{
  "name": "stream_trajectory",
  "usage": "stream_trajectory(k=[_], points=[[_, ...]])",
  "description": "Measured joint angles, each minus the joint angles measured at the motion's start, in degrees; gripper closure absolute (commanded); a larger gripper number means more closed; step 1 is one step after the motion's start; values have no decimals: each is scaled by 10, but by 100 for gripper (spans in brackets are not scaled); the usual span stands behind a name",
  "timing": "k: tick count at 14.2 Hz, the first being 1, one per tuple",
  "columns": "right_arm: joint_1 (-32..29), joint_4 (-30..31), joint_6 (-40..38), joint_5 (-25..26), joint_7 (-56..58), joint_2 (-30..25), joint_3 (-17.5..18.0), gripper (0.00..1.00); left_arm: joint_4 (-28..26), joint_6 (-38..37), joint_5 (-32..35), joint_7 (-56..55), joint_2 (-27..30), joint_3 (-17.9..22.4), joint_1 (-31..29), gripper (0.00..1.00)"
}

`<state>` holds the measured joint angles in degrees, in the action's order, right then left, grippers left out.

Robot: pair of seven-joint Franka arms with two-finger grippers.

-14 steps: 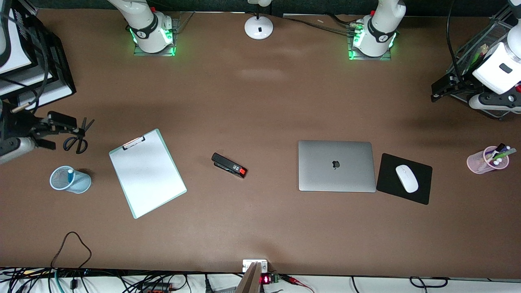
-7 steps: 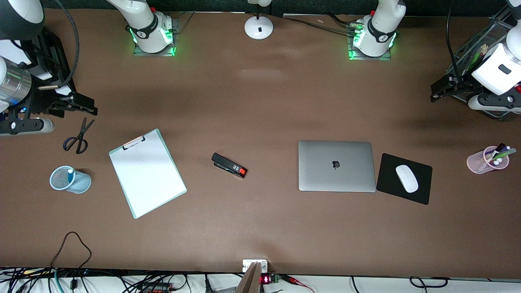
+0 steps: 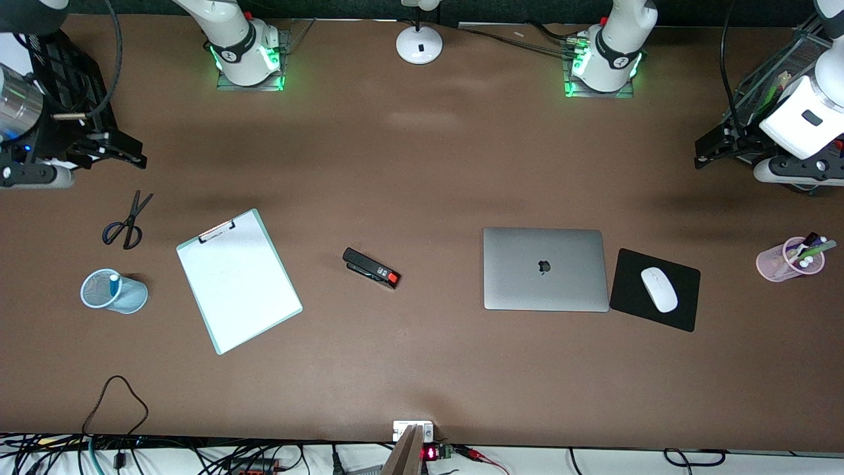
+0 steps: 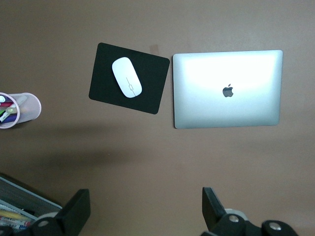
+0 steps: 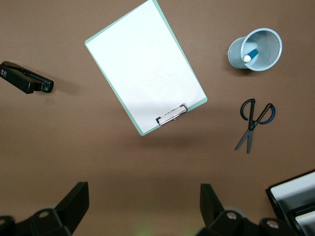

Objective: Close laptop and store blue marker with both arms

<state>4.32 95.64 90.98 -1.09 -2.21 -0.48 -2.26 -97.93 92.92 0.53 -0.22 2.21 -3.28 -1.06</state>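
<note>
The laptop (image 3: 545,269) lies shut on the table with its lid logo up; it also shows in the left wrist view (image 4: 227,89). The blue marker (image 3: 114,282) stands in a blue mesh cup (image 3: 134,298) near the right arm's end; the right wrist view shows the marker (image 5: 251,53) in the cup (image 5: 235,58) too. My left gripper (image 3: 707,150) is open and empty, raised over the left arm's end of the table; it shows in its wrist view (image 4: 146,196). My right gripper (image 3: 126,153) is open and empty, raised over the right arm's end; it shows in its wrist view (image 5: 145,192).
Scissors (image 3: 125,221), a white clipboard (image 3: 237,280) and a black stapler (image 3: 371,268) lie toward the right arm's end. A white mouse (image 3: 659,289) sits on a black pad (image 3: 682,315) beside the laptop. A pink pen cup (image 3: 778,264) and a wire basket (image 3: 778,59) stand at the left arm's end.
My right gripper has moved from over the scissors toward the robots' side of the table. My left gripper has hardly moved. Nothing on the table moved.
</note>
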Motion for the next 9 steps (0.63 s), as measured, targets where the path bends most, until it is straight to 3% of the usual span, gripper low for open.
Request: stream_trajectory(k=[3, 9], points=[[-1, 36, 11, 9, 0, -27, -1, 0, 1, 2, 0, 0, -2, 0, -1, 0], [-9, 41, 15, 10, 0, -35, -3, 0, 3, 2, 0, 0, -3, 0, -1, 0]])
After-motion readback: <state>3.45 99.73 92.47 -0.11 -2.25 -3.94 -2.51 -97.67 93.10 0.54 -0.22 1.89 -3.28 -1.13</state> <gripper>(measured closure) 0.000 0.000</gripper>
